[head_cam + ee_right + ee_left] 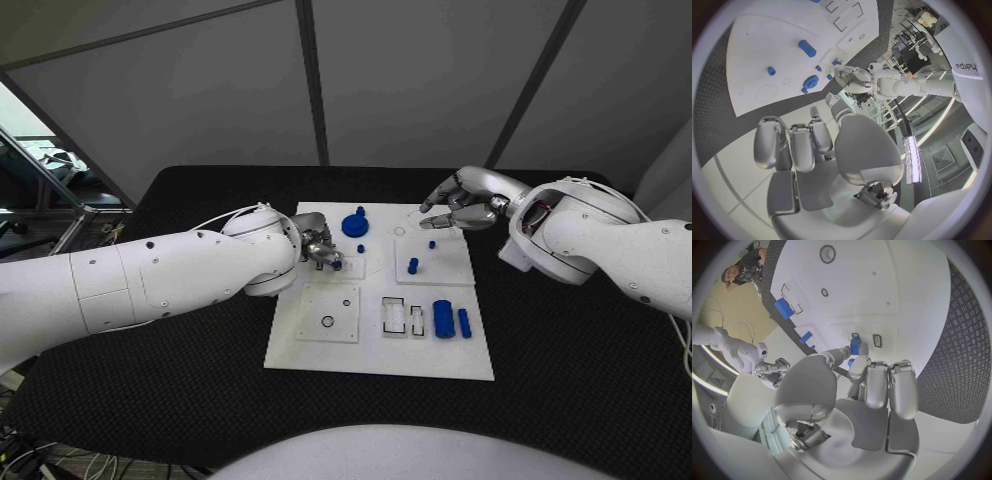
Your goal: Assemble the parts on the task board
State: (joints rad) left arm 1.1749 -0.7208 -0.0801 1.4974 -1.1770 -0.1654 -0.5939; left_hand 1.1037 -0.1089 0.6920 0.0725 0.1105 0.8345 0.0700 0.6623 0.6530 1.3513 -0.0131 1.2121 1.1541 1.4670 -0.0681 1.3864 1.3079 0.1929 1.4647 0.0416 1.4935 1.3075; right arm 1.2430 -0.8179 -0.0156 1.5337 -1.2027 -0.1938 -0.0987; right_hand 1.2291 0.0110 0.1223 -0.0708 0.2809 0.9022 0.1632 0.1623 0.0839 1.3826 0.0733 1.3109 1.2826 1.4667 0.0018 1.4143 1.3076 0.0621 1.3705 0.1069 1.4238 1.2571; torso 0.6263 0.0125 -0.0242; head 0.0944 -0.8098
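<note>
In the head view the white task board [378,340] lies in the middle of the black table [577,350]. On its far half sit a round blue part with a stub [355,225], a small blue peg [361,248], another short upright blue peg [413,266] and a tiny blue piece [431,244]. Near the front right corner a thick blue cylinder [443,318] lies beside a thinner blue bar [464,322], next to two rectangular cut-outs [394,315]. A square plate with a small ring hole [329,320] sits front left. The left hand [320,252] is low over the board's left middle, fingers curled together. The right hand [459,208] hovers above the board's far right corner, fingers bent and slightly apart, nothing visible in them.

In the left wrist view the left hand [873,385] pinches a small blue part [854,346] between its fingertips [859,365], right at two small rectangular slots [877,340] in the board [898,285]. Further off lie a blue block [783,307] and a smaller blue piece [806,337].

In the right wrist view the right hand [811,145] has its fingers loosely bent and holds nothing. Beyond it the board [761,45] carries the round blue part [810,82], a blue cylinder [807,48] and a small blue peg [771,71]. The left hand [848,77] shows at the board's edge. The only readable writing is lettering on the robot's white arm [967,65], which appears to spell "Sharpa".
</note>
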